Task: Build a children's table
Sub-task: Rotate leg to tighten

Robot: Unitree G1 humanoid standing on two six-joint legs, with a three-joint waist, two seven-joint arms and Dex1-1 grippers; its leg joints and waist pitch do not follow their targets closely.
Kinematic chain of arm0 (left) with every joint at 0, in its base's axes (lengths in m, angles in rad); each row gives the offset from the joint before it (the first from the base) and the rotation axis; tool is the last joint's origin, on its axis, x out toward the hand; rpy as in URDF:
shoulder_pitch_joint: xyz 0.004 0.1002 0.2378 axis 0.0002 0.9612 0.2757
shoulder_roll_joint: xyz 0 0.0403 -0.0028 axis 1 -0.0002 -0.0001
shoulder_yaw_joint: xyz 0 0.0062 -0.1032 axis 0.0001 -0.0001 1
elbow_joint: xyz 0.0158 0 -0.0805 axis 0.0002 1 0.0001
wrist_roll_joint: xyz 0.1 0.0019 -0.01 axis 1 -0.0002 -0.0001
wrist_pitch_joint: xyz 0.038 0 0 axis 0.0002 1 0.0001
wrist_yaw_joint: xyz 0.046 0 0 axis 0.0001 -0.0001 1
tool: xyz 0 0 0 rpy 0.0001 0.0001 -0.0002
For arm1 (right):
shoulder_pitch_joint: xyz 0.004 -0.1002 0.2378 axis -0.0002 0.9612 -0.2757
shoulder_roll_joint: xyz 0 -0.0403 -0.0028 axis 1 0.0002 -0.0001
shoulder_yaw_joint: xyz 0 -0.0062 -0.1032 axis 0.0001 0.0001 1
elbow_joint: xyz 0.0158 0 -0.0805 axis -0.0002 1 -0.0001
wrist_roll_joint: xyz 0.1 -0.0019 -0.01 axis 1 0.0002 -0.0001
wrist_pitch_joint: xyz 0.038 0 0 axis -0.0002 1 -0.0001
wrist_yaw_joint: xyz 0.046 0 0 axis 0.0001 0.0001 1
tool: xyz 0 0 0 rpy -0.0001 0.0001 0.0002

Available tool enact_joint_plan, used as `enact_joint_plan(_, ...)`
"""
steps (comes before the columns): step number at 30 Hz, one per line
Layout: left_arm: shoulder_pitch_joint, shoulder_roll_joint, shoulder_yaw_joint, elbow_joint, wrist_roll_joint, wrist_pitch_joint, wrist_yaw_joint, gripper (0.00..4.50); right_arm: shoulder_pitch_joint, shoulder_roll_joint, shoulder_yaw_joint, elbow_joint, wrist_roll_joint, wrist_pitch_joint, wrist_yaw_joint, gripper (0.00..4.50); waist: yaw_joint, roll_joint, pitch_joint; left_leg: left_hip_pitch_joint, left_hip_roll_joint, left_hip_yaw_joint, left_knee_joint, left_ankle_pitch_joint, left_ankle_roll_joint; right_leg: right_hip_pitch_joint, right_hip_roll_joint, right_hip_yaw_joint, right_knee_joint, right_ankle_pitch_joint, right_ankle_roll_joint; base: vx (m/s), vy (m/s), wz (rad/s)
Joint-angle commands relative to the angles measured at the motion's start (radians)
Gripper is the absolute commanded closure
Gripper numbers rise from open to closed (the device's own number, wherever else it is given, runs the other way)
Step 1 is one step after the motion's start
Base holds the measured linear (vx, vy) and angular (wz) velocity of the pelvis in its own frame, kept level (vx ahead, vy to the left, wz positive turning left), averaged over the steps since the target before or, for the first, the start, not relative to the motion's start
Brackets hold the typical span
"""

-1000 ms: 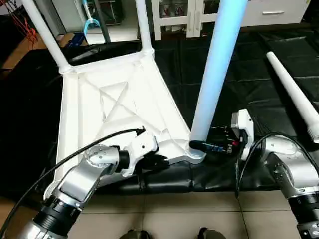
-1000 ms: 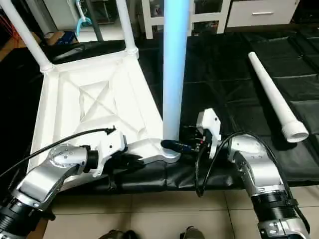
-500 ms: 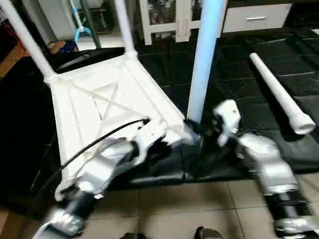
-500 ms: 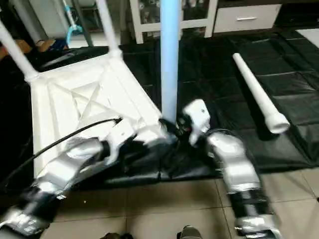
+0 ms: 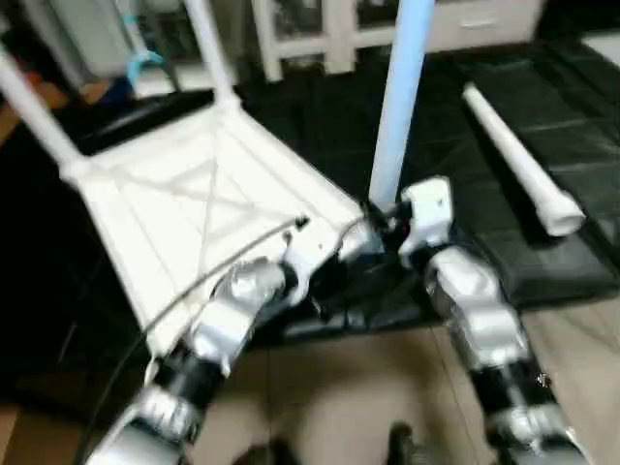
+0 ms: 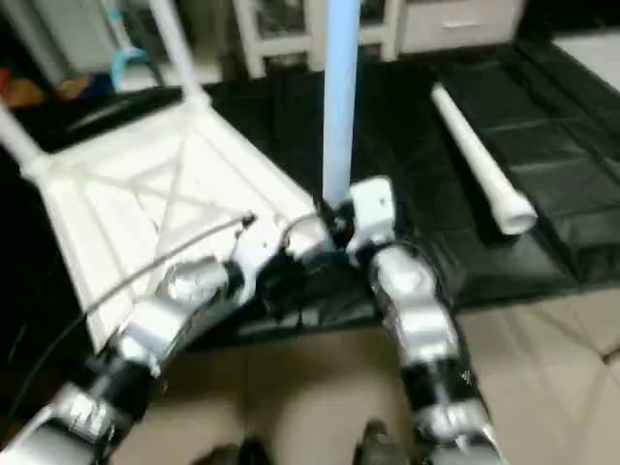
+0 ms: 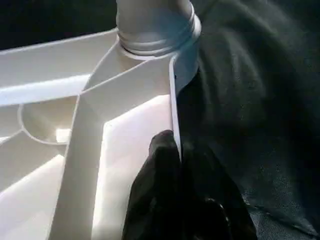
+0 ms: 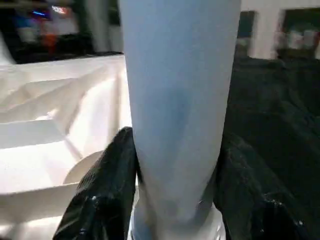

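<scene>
So the biggest thing here is the black mat [image 5: 542, 87] covering the work table, with tan floor tile below the near edge. On it sits the white tabletop [image 5: 184, 208], flipped upside down so the X-ribbed underside faces up. Two legs stand in the far corner sockets, the far-left leg [image 5: 29, 102] and the far-right leg [image 5: 205, 44], both running up out of the picture. A third one, the near-right leg [image 5: 399, 97], stands upright in the near-right corner socket and looks bluish in the light. The loose fourth leg [image 5: 513, 160] is lying flat on the mat well off to the right, wide end toward the robot.

The right gripper [image 8: 175, 175] has its two black fingers [image 8: 107, 190] wrapped on either side of the near-right leg just above the socket, clamped on it. The left gripper [image 7: 177, 170] has its fingers pinched together on the thin edge wall of the tabletop, right beside that same corner socket [image 7: 155, 35]. Both silver forearms come in from the near edge and meet at that corner.

White cabinets [image 5: 320, 29] along the back.
</scene>
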Motion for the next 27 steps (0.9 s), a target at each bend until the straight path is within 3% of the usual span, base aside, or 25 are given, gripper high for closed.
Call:
enact_joint_plan(1,0.045,0.022,-0.025,0.021,0.005,-0.015,-0.031,4.50,-0.005,-0.010,0.001,-0.017,0.037,-0.004,0.065,1.90,0.018,-0.023,-0.088,0.037,0.023,-0.054,-0.021,-0.254,-0.001,-0.012,-0.105,0.076,-0.161,-0.446,-0.135,0.072,-0.140,0.03)
enact_joint_plan(2,0.049,0.027,-0.026,0.017,0.005,-0.016,-0.037,4.50,-0.006,-0.019,-0.002,-0.017,0.041,-0.006,0.081,1.90,0.031,-0.040,-0.097,-0.040,0.012,-0.050,-0.013,0.066,0.101,0.035,-0.065,0.064,-0.135,-0.277,-0.141,0.063,-0.109,-0.16)
enact_joint_plan(3,0.055,0.035,-0.027,0.007,0.002,-0.017,-0.049,4.50,-0.006,-0.035,-0.008,-0.018,0.047,-0.009,0.101,1.85,0.039,-0.006,-0.109,-0.021,0.019,-0.048,-0.007,0.243,0.160,0.009,-0.038,0.046,-0.111,-0.043,-0.188,0.045,-0.061,-0.12)
enact_joint_plan(4,0.062,0.047,-0.028,-0.005,0.000,-0.016,-0.064,4.50,-0.005,-0.058,-0.014,-0.025,0.063,-0.002,0.140,1.76,0.031,0.013,-0.115,-0.035,0.021,-0.051,-0.003,0.278,0.195,0.007,-0.012,0.035,-0.080,0.157,-0.224,0.045,-0.061,-0.12)
enact_joint_plan(5,0.064,0.050,-0.029,-0.009,-0.001,-0.015,-0.068,4.50,-0.005,-0.065,-0.015,-0.028,0.070,0.004,0.154,1.76,0.030,0.015,-0.104,-0.041,0.024,-0.048,-0.012,0.189,0.200,-0.004,-0.006,0.033,-0.088,0.163,-0.227,0.000,0.000,0.00)
enact_joint_plan(6,0.071,0.061,-0.030,-0.021,-0.001,-0.015,-0.083,4.50,-0.003,-0.092,-0.016,-0.038,0.088,0.020,0.206,1.52,0.033,0.021,-0.115,-0.033,0.029,-0.047,-0.004,0.080,0.185,-0.008,-0.002,0.037,-0.080,0.178,-0.244,0.000,0.000,0.00)
enact_joint_plan(7,0.075,0.069,-0.030,-0.029,-0.002,-0.015,-0.094,4.50,-0.001,-0.113,-0.016,-0.046,0.098,0.029,0.244,1.47,0.031,0.016,-0.114,-0.036,0.029,-0.047,-0.003,0.058,0.187,-0.004,-0.002,0.037,-0.080,0.189,-0.251,0.000,0.000,0.00)
enact_joint_plan(9,0.081,0.078,-0.032,-0.039,-0.005,-0.014,-0.107,4.50,0.003,-0.139,-0.016,-0.055,0.110,0.037,0.289,1.46,0.033,0.018,-0.111,-0.035,0.034,-0.046,-0.009,0.029,0.188,-0.007,0.005,0.034,-0.080,0.192,-0.262,0.000,0.000,0.00)
enact_joint_plan(10,0.090,0.096,-0.039,-0.055,-0.011,-0.018,-0.139,4.50,0.012,-0.192,-0.007,-0.066,0.125,0.047,0.378,1.46,0.031,0.023,-0.111,-0.029,0.041,-0.049,-0.017,-0.014,0.182,-0.006,0.005,0.031,-0.083,0.143,-0.268,0.000,0.000,0.00)
enact_joint_plan(12,0.100,0.108,-0.045,-0.070,-0.016,-0.018,-0.164,4.50,0.020,-0.229,0.002,-0.069,0.126,0.043,0.431,1.46,0.030,0.020,-0.108,-0.025,0.047,-0.048,-0.024,-0.057,0.172,-0.007,0.007,0.032,-0.088,0.103,-0.267,-0.006,0.054,-0.04)
enact_joint_plan(15,0.134,0.154,-0.076,-0.137,-0.050,-0.008,-0.272,4.50,0.042,-0.304,0.011,-0.095,0.167,0.052,0.564,1.46,0.033,0.014,-0.104,-0.028,0.047,-0.042,-0.028,-0.095,0.161,-0.006,0.002,0.040,-0.092,0.062,-0.265,-0.006,0.056,-0.05)
enact_joint_plan(17,0.151,0.179,-0.093,-0.171,-0.060,0.010,-0.314,4.50,0.053,-0.327,0.010,-0.120,0.201,0.074,0.625,1.46,0.035,0.013,-0.105,-0.020,0.048,-0.038,-0.031,-0.107,0.163,-0.013,0.003,0.045,-0.094,0.039,-0.269,-0.002,0.026,-0.03)
enact_joint_plan(20,0.160,0.191,-0.096,-0.184,-0.062,0.020,-0.328,4.50,0.063,-0.348,0.013,-0.137,0.220,0.085,0.686,1.46,0.036,0.006,-0.105,-0.016,0.049,-0.035,-0.034,-0.123,0.164,-0.018,0.003,0.050,-0.099,0.018,-0.279,0.000,0.000,0.00)
enact_joint_plan(27,0.163,0.206,-0.098,-0.201,-0.069,0.038,-0.346,4.50,0.059,-0.380,0.029,-0.119,0.220,0.087,0.754,1.46,0.037,0.003,-0.105,-0.016,0.050,-0.027,-0.042,-0.146,0.153,-0.023,-0.002,0.053,-0.106,-0.034,-0.263,0.000,0.000,0.00)
